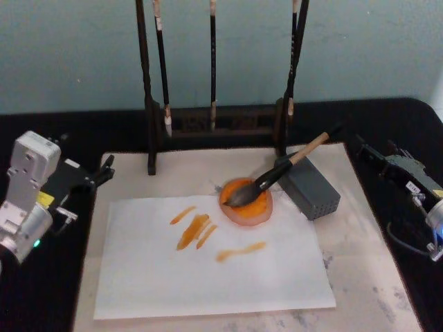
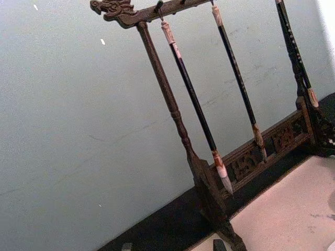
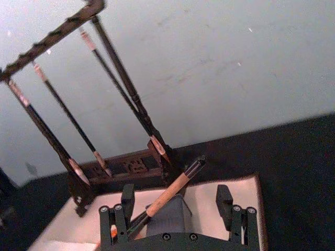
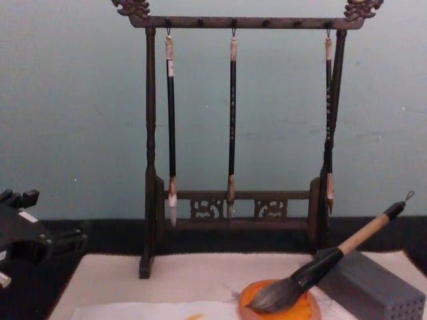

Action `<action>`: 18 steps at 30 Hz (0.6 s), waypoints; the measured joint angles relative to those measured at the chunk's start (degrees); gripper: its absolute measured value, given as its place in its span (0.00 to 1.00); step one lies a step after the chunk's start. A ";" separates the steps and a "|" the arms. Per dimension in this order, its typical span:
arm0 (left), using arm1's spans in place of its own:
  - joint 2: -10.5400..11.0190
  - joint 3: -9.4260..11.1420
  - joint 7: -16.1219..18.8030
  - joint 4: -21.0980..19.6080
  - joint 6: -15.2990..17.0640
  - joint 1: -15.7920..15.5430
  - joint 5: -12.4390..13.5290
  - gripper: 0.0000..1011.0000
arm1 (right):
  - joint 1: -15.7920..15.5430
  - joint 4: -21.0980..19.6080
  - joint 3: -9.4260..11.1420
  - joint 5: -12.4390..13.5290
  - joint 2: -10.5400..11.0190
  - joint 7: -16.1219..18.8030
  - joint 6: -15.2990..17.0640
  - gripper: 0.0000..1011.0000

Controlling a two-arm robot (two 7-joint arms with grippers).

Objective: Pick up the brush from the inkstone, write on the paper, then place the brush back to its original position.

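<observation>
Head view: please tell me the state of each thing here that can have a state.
brush: lying tilted, bristles in the inkstone, handle leaning on the grey block.
inkstone: upright, brush head resting in it.
paper: flat, with orange strokes.
thin brushes: hanging on the rack.
left end effector: open, empty.
right end effector: open, empty.

Left hand [image 1: 105,171] black; wrist casing [image 1: 31,166] white, green light [image 1: 36,243].

Diffuse, rather dim light is spreading evenly over the wall [image 4: 67,133] and bench [image 1: 387,131]; the paper [image 1: 208,263] is showing brightest, shadows falling faint.
</observation>
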 joint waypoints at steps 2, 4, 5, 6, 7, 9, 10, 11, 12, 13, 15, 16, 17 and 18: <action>0.00 0.00 0.00 0.00 0.00 0.00 0.00 0.99 | 0.43 1.06 0.48 2.69 -0.65 0.44 1.22 0.99; 0.00 0.00 0.00 0.00 0.00 0.00 0.00 0.99 | 1.06 2.23 0.67 4.82 -1.18 0.52 2.19 0.99; 0.00 0.00 0.00 0.00 0.00 0.00 0.00 0.99 | 1.25 2.52 0.67 5.24 -1.31 0.52 2.38 0.99; 0.00 0.00 0.00 0.00 0.00 0.00 0.00 0.99 | 1.49 2.90 0.64 5.76 -1.48 0.53 2.60 0.99; 0.00 0.00 0.00 0.00 0.00 0.00 0.00 0.99 | 2.12 3.77 0.46 6.55 -1.81 0.57 2.94 0.99; 0.00 0.00 0.00 0.00 0.00 0.00 0.00 0.99 | 2.71 4.61 0.20 7.26 -2.09 0.63 3.24 0.99; 0.00 0.00 0.00 0.00 0.00 0.00 0.00 0.99 | 3.03 5.00 0.02 7.51 -2.21 0.65 3.36 0.99; 0.00 0.00 0.00 0.00 0.00 0.00 0.00 0.99 | 3.62 5.74 -0.28 7.99 -2.42 0.75 3.55 0.99; 0.00 0.00 0.00 0.00 0.00 0.00 0.00 0.99 | 3.95 6.14 -0.46 8.27 -2.53 0.83 3.64 0.99; 0.00 0.00 0.00 0.00 0.00 0.00 0.00 0.99 | 4.57 6.92 -0.85 8.71 -2.76 0.94 3.77 0.99; 0.00 0.00 0.00 0.00 0.00 0.00 0.00 0.99 | 5.29 7.73 -1.30 9.08 -3.02 1.09 3.85 0.99; 0.00 0.00 0.00 0.00 0.00 0.00 0.00 0.99 | 6.03 8.63 -1.76 9.33 -3.25 1.34 3.86 0.99; 0.00 0.00 0.00 0.00 0.00 0.00 0.00 0.99 | 6.38 9.07 -1.96 9.43 -3.37 1.45 3.85 0.99; 0.00 0.00 0.00 0.00 0.00 0.00 0.00 0.99 | 6.77 9.56 -2.18 9.53 -3.52 1.54 3.81 0.99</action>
